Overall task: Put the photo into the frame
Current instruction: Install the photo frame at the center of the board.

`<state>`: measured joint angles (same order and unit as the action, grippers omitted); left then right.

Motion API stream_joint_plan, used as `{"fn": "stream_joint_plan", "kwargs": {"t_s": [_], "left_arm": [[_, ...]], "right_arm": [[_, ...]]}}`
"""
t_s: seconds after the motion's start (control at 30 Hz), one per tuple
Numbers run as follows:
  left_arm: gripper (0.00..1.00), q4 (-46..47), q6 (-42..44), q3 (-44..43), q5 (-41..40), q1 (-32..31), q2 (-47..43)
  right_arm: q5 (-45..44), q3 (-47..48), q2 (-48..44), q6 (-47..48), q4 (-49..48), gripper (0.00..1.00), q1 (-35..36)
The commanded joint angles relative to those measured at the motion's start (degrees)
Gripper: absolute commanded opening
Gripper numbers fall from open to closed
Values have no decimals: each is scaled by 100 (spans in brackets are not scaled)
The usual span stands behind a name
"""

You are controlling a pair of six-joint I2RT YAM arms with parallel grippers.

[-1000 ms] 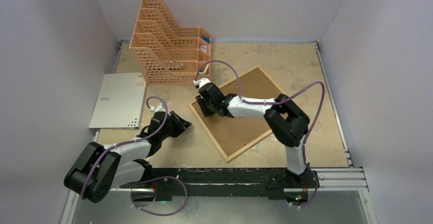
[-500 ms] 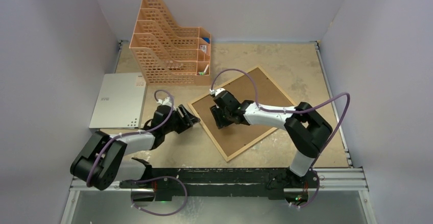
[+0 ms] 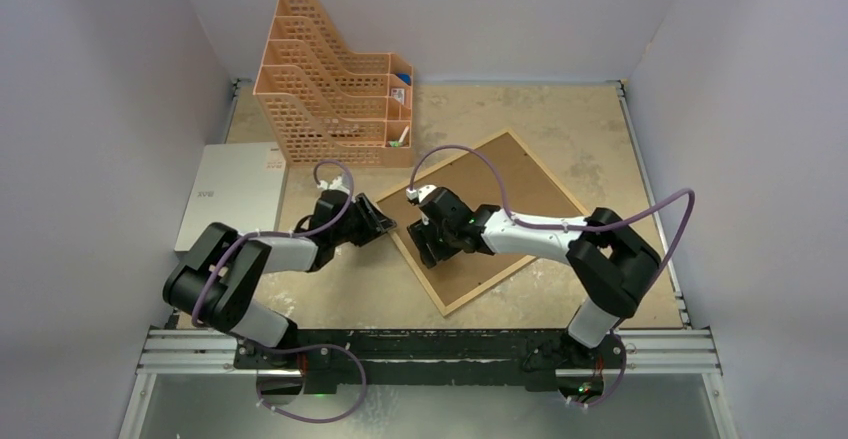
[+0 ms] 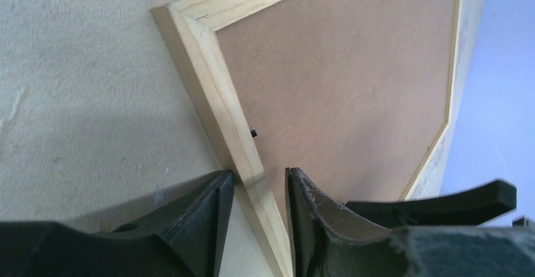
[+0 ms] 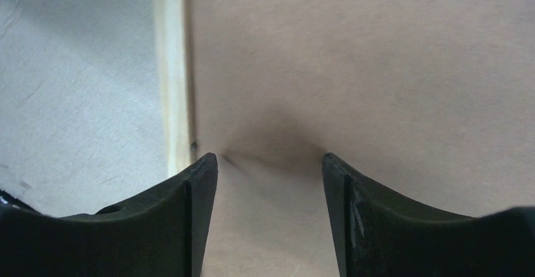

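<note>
The frame (image 3: 550, 173) lies face down on the table, turned like a diamond, with a brown backing board (image 3: 505, 184) filling it. The photo is hidden. My left gripper (image 3: 386, 225) is at the frame's left edge. In the left wrist view it (image 4: 258, 182) is open astride the light-wood rail (image 4: 214, 81): the left finger touches the rail's outer side and the right finger stands off over the board (image 4: 353, 81). My right gripper (image 3: 427, 250) hovers low over the board, open (image 5: 270, 163), nothing between its fingers, with the rail (image 5: 170, 69) just to its left.
An orange lattice file organizer (image 3: 335, 84) stands at the back left. A grey sheet (image 3: 230, 197) lies flat against the left wall. Walls close in on the left, back and right; the arm bases' rail (image 3: 450, 344) runs along the near edge.
My left arm has reached forward and right to the frame's left edge. My right gripper has slid from the frame's left corner toward me over the board, its jaws spreading wider.
</note>
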<state>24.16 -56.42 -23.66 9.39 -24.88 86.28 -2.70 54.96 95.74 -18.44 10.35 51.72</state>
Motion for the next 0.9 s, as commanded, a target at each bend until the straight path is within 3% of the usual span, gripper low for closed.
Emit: {"fn": "stream_joint_plan", "kwargs": {"t_s": [0.0,0.17,0.87], "left_arm": [[38,-1246,354,254,-761,-40,786],[27,-1083,378,379,-789,-52,1010],[22,-623,337,696,-560,-52,1275]], "right_arm": [[401,-78,182,95,141,66,220],[398,-104,417,73,68,65,250],[617,-264,956,-419,-226,63,250]]}}
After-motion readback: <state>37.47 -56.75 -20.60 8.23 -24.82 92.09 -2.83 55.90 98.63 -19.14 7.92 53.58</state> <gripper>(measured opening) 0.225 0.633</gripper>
